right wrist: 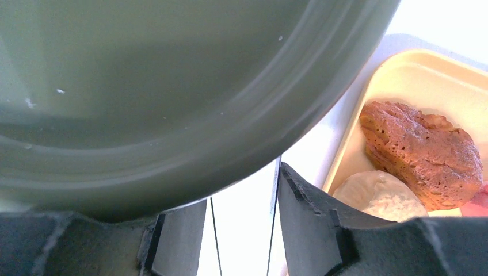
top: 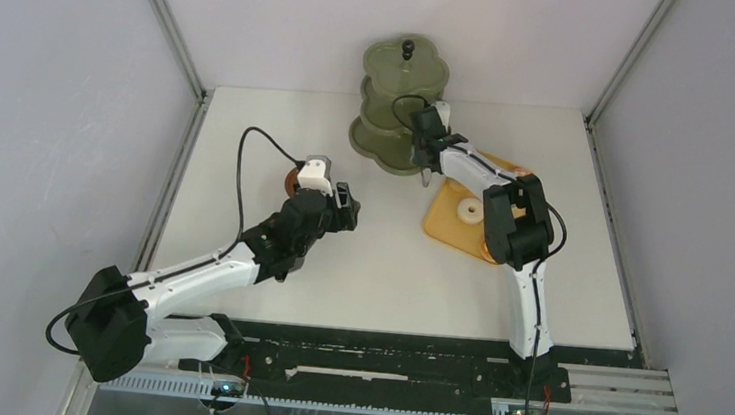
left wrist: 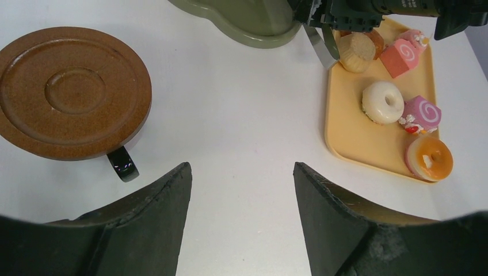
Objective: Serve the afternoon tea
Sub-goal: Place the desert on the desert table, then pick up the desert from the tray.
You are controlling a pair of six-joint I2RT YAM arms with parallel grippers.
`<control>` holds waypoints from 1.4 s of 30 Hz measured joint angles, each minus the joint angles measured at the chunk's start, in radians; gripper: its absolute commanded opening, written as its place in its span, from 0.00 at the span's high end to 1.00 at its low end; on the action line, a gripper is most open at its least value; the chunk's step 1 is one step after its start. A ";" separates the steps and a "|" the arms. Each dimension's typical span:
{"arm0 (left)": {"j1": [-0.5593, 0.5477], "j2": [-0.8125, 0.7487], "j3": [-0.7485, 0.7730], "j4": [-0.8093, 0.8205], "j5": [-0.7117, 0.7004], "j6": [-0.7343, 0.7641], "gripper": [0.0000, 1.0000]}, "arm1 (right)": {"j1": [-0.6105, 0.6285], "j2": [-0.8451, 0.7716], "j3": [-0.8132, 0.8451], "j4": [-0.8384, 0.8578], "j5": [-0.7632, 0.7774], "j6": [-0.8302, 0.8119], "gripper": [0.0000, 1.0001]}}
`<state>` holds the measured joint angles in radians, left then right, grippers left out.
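Right wrist: stand (right wrist: 172,86) close before right pincer (right wrist: 241,192) with tongs (left wrist: 321,50), tray (right wrist: 397,75) beside.

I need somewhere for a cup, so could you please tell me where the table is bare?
Bare table lies between the saucer and the tray, in front of the green stand. The tray is crowded with cakes and donuts.
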<state>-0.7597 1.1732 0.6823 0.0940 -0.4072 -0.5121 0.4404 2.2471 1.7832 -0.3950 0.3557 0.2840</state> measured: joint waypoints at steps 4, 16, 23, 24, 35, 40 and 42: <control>0.000 -0.015 0.000 0.000 0.001 0.000 0.30 | -0.002 -0.001 -0.011 0.005 0.000 0.000 0.48; -0.025 -0.056 0.000 -0.034 -0.003 -0.001 0.30 | 0.008 -0.103 -0.153 0.012 0.001 0.000 0.48; -0.047 -0.087 0.000 -0.057 -0.014 -0.002 0.30 | 0.023 -0.187 -0.195 0.019 0.005 0.002 0.51; -0.049 -0.090 0.000 -0.059 -0.016 -0.003 0.30 | 0.026 -0.201 -0.209 0.022 0.005 0.002 0.52; -0.066 -0.108 0.000 -0.079 -0.035 -0.003 0.31 | 0.074 -0.356 -0.422 0.046 0.018 0.021 0.55; -0.069 -0.109 -0.003 -0.082 -0.036 -0.003 0.31 | 0.119 -0.456 -0.511 0.041 0.049 0.040 0.56; -0.069 -0.109 -0.005 -0.082 -0.036 -0.002 0.30 | 0.139 -0.503 -0.536 0.035 0.063 0.050 0.56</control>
<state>-0.8291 1.0641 0.6769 0.0116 -0.4431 -0.5144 0.5797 1.7439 1.2476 -0.3595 0.4187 0.3336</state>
